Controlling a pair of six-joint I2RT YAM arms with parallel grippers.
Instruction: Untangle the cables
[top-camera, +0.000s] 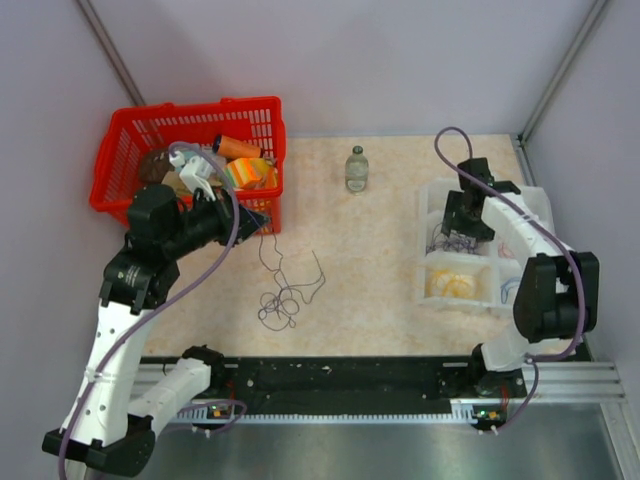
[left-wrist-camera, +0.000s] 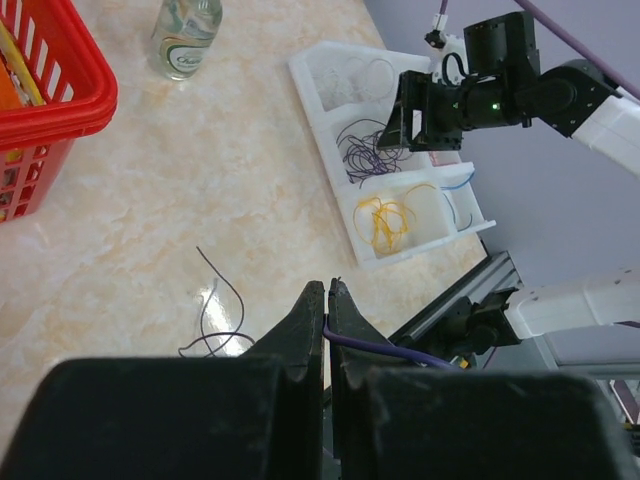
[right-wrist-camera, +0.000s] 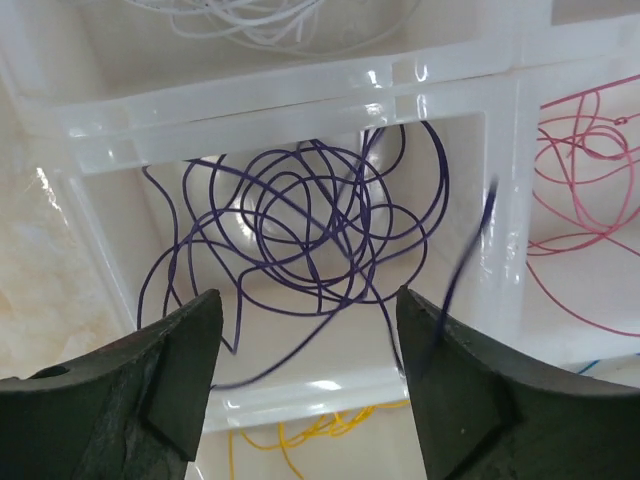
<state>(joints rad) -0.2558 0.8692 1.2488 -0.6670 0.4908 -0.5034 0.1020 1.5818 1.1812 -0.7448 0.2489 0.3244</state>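
Left pincer (left-wrist-camera: 326, 300) pinches a purple cable (left-wrist-camera: 385, 348); right pincer (right-wrist-camera: 308, 305) spread over purple cables (right-wrist-camera: 300, 262) in tray (right-wrist-camera: 300, 105).

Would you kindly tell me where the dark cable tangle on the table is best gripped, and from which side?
Probably its open loop on the right of the tangle: it lies flat, clear of the knotted coils, so come straight down from above, jaws straddling one strand.
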